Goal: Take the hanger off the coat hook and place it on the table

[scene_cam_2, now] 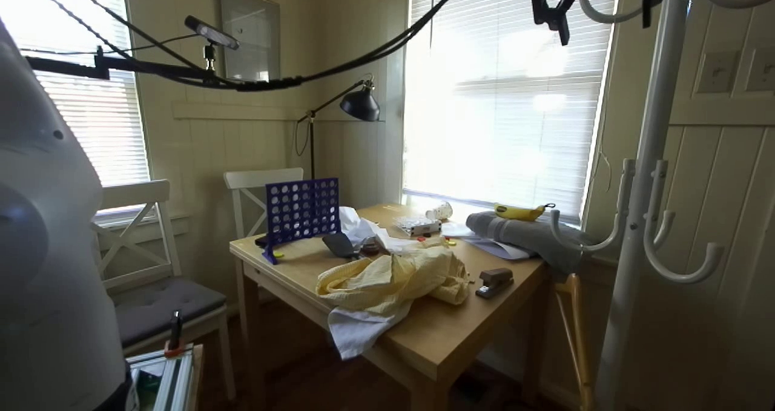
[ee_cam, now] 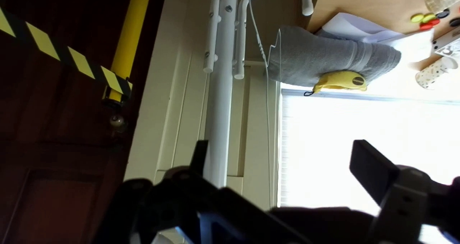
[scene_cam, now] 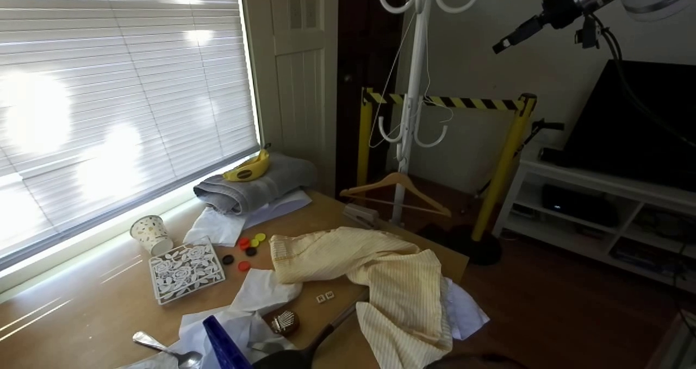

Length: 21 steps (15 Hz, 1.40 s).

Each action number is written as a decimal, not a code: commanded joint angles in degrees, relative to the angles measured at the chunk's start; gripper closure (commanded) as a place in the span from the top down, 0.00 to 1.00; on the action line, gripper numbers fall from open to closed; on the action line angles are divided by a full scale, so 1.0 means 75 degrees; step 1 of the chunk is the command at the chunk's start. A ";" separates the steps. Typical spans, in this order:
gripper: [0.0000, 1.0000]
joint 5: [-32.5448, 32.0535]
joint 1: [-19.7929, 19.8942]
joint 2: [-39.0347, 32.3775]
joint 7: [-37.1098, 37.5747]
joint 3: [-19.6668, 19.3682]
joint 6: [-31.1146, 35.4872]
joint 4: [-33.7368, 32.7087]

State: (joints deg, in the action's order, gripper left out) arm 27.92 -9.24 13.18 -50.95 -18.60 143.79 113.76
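A wooden hanger [scene_cam: 396, 180] hangs below the lower prongs of the white pole stand, beside the table edge. In an exterior view the hanger [scene_cam_2: 578, 338] shows edge-on under a lower coat hook [scene_cam_2: 605, 242]; its metal hook is too thin to see clearly. The wrist view shows a lower coat hook [ee_cam: 241, 39], with the hanger almost wholly out of view. My gripper [ee_cam: 280, 147] is open and empty. In both exterior views the gripper [scene_cam: 501, 45] is high up, near the upper prongs [scene_cam_2: 605, 14], well above the hanger. The brown table [scene_cam: 103, 287] also shows elsewhere [scene_cam_2: 472, 326].
The white pole [scene_cam: 417, 59] stands close to my gripper. A thin white wire [ee_cam: 267, 104] hangs along it. A yellow cloth [scene_cam: 348, 252], a stapler [scene_cam_2: 495, 281], a grey towel [scene_cam_2: 514, 226] and a blue game frame [scene_cam_2: 303, 211] lie or stand on the table. A striped barrier [scene_cam: 473, 102] stands behind.
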 commanded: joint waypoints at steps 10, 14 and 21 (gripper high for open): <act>1.00 0.2595 0.1993 -0.3245 -0.2125 0.0756 -0.3032 -0.3747; 1.00 0.2447 0.2134 -0.3147 -0.2140 0.1255 -0.1764 -0.3314; 1.00 0.2485 0.2018 -0.2789 -0.1964 0.1423 0.0217 -0.3183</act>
State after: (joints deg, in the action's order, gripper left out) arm 46.56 5.90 -7.69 -65.67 -7.93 145.42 89.89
